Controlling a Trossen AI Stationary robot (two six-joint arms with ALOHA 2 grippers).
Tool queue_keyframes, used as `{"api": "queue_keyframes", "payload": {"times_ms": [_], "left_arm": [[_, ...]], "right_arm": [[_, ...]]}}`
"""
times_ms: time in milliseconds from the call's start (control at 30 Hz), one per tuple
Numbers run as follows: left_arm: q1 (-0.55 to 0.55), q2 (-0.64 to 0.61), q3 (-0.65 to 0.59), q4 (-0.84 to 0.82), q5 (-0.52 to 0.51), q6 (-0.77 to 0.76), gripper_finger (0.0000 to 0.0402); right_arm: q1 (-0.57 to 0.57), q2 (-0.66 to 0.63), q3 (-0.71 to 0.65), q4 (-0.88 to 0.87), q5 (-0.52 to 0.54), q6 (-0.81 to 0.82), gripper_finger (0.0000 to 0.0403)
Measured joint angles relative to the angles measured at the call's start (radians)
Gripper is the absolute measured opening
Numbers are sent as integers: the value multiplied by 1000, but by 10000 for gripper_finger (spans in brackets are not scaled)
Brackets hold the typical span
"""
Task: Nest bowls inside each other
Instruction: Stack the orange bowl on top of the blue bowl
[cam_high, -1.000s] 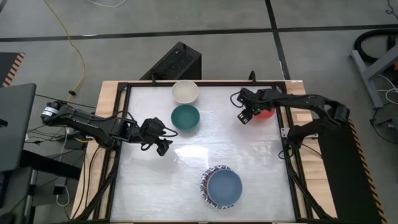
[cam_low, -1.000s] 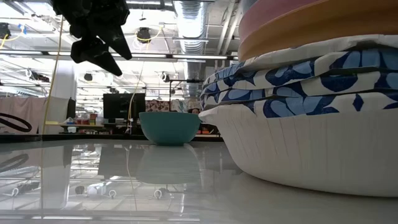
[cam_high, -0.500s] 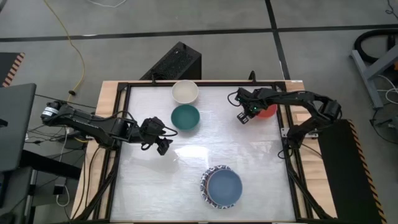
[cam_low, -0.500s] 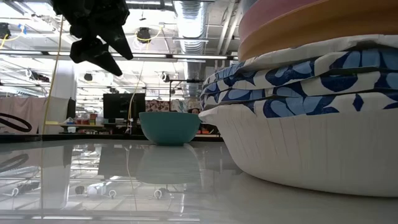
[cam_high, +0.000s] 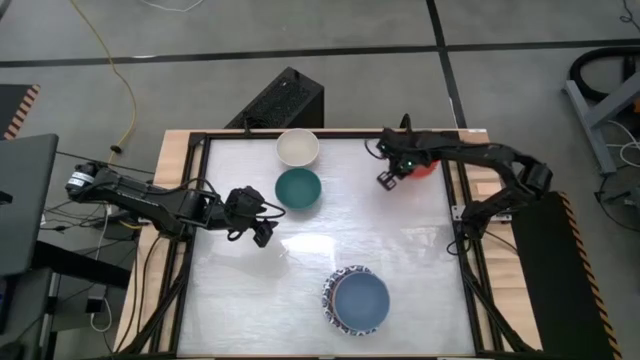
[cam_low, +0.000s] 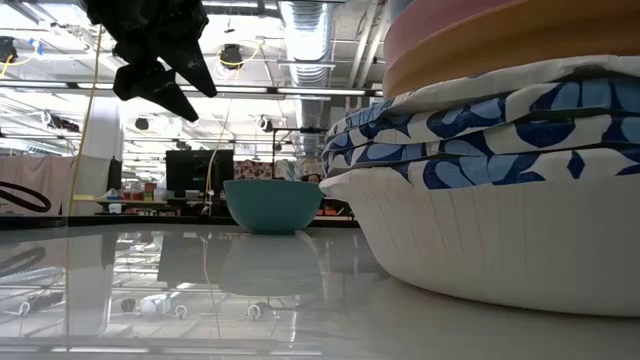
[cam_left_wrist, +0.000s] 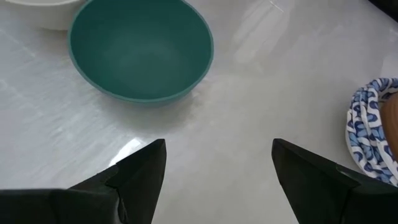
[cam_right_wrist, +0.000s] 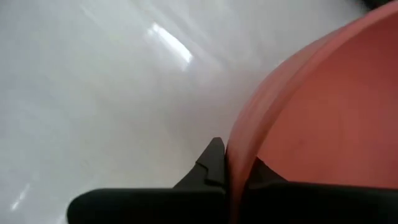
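Note:
The red bowl (cam_high: 421, 168) is at the far right of the table, with my right gripper (cam_high: 392, 176) shut on its left rim. A dark green bowl (cam_high: 298, 188) and a cream-white bowl (cam_high: 298, 147) rest on their bases at the far middle. Near the front edge stands a stack of nested bowls (cam_high: 356, 300), a blue one on top and blue-and-white patterned ones below. My left gripper (cam_high: 262, 232) hovers open above the table, left of the green bowl (cam_left_wrist: 140, 50), with nothing between its fingers. My right gripper pinches the red bowl's rim (cam_right_wrist: 239, 155) on the side toward the table's middle. One finger (cam_right_wrist: 210, 163) is outside the wall and one is inside. The fingers come steeply from above. Whether the bowl's base is off the table I cannot tell.
A wide stretch of bare white tabletop (cam_high: 400, 240) lies between the far bowls and the stack. A black frame (cam_high: 460, 210) edges the table. In the low view the stack (cam_low: 500, 200) fills the right half, and the green bowl (cam_low: 272, 205) stands beyond it.
My right gripper has shut on the red bowl's rim, then moved a little toward the table's far edge and slightly left. The bowl has shifted with it. My left arm has kept still.

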Motion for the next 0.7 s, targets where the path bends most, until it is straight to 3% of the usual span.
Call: {"api": "queue_keyframes", "payload": {"times_ms": [167,333,700], "left_arm": [[0,0,0,0,-2,0,281],[0,0,0,0,-3,0,281],[0,0,0,0,-6,0,281]], "right_arm": [[38,0,147,-3,-9,-54,9],[119,0,287,-3,-87,-153,9],[420,-1,464,-26,-282,-515,9]]}}
